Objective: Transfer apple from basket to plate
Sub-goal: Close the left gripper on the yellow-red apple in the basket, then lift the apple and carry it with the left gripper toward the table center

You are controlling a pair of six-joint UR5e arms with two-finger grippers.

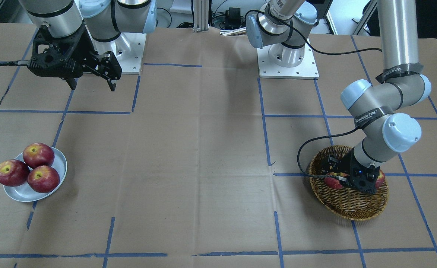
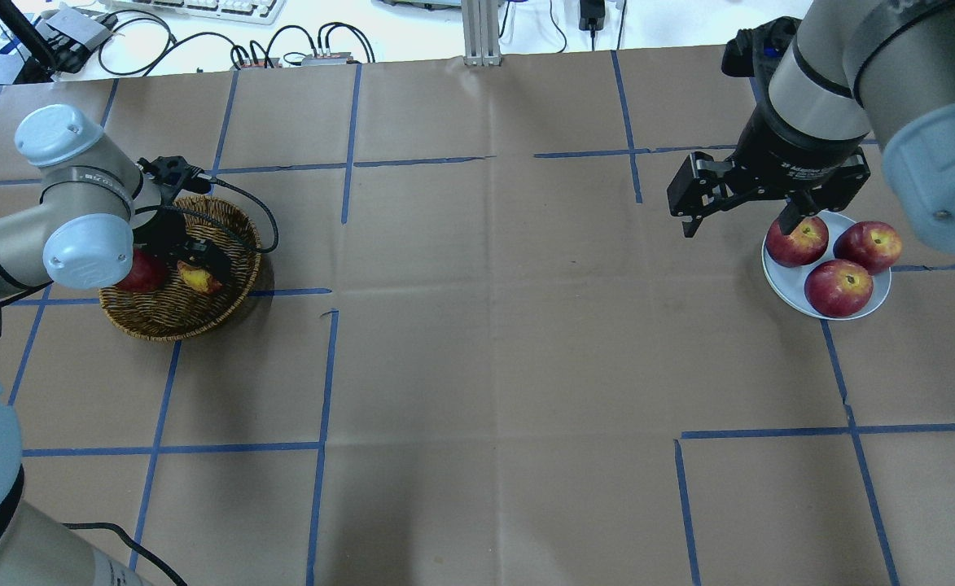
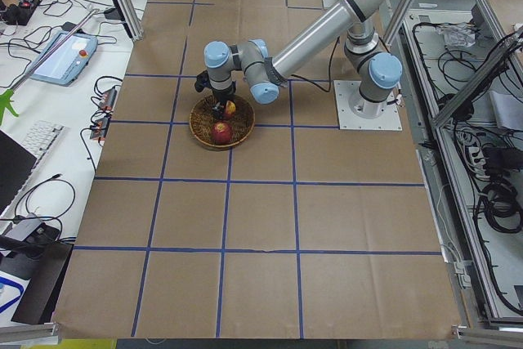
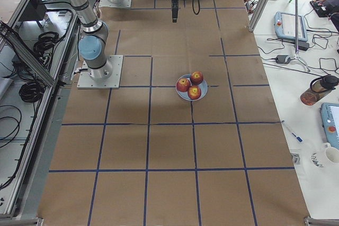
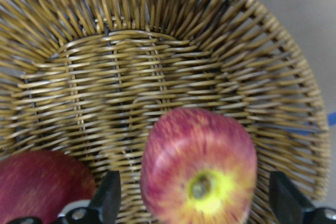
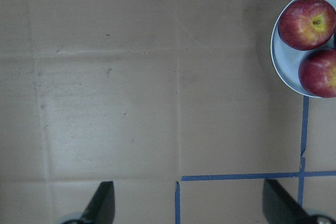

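The wicker basket (image 2: 169, 322) holds the pinkish-red apple (image 5: 199, 179) with a yellow patch around its stem, and a darker red apple (image 5: 39, 187) beside it. My left gripper (image 5: 194, 203) is down inside the basket (image 1: 347, 206) and open. Its fingertips (image 5: 109, 196) stand on either side of the streaked apple (image 2: 199, 279) without touching it. The pale grey-blue plate (image 2: 773, 267) carries three dark red apples (image 2: 838, 287). My right gripper (image 2: 736, 220) is open and empty, held above the table beside the plate (image 6: 283, 61).
The table is covered in brown paper with blue tape lines. Both arm bases (image 1: 287, 63) stand at the robot's edge. The left arm's cable (image 1: 307, 149) hangs by the basket. Keyboards and cables lie beyond the far edge (image 2: 200, 8).
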